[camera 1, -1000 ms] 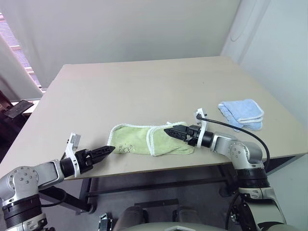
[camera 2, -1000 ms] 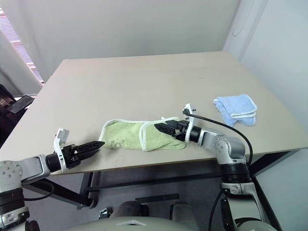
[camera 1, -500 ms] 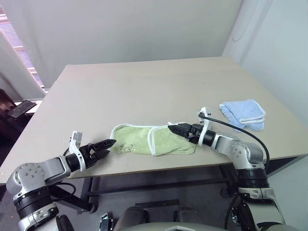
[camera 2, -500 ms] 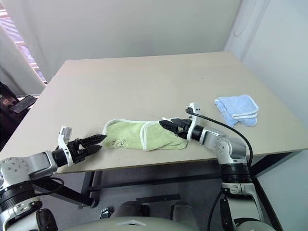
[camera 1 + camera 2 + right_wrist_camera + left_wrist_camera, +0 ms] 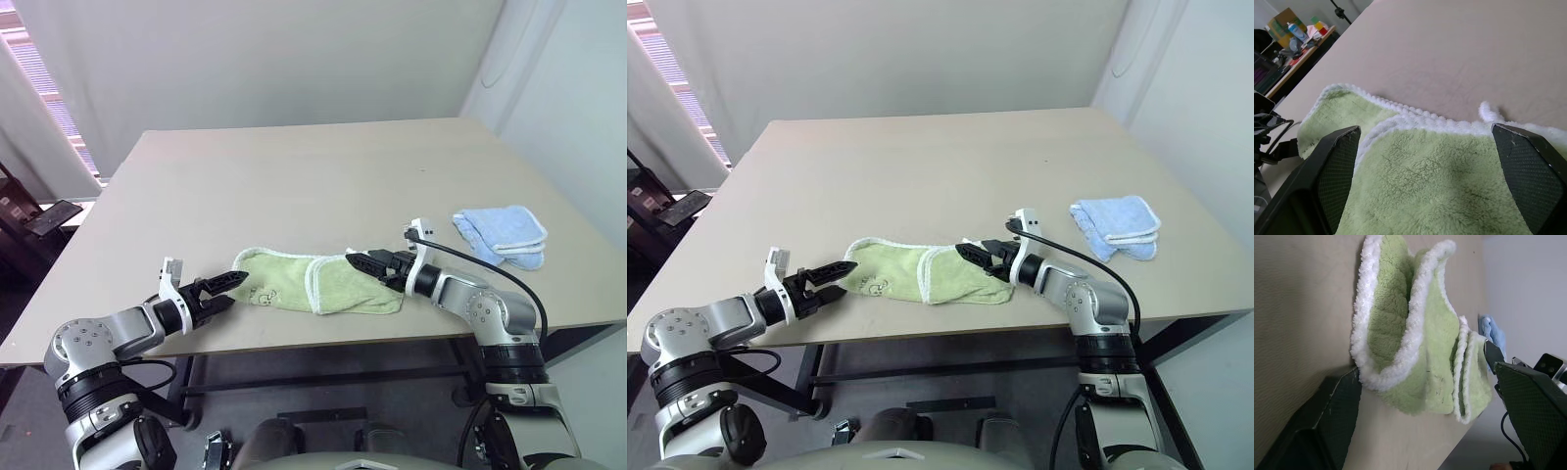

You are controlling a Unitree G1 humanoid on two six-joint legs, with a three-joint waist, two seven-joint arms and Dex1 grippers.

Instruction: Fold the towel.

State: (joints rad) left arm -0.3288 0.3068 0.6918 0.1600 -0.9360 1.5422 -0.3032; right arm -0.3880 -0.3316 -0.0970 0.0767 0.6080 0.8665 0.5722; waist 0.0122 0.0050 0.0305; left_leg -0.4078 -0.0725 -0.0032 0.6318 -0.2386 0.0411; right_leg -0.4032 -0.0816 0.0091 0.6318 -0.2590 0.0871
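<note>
Bare surface (image 5: 294,186) stretches wide beyond the towel (image 5: 318,284), with a folded blue cloth (image 5: 502,233) alone lying well off to the right.

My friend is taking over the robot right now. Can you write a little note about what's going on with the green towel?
Left gripper: open, at the towel's left end, holding nothing.
Right gripper: open, over the towel's right end, holding nothing.
Towel: near the table's front edge, right part already folded over.
Blue cloth: far right, untouched.
Left to do: grip the ends and finish the fold.
</note>
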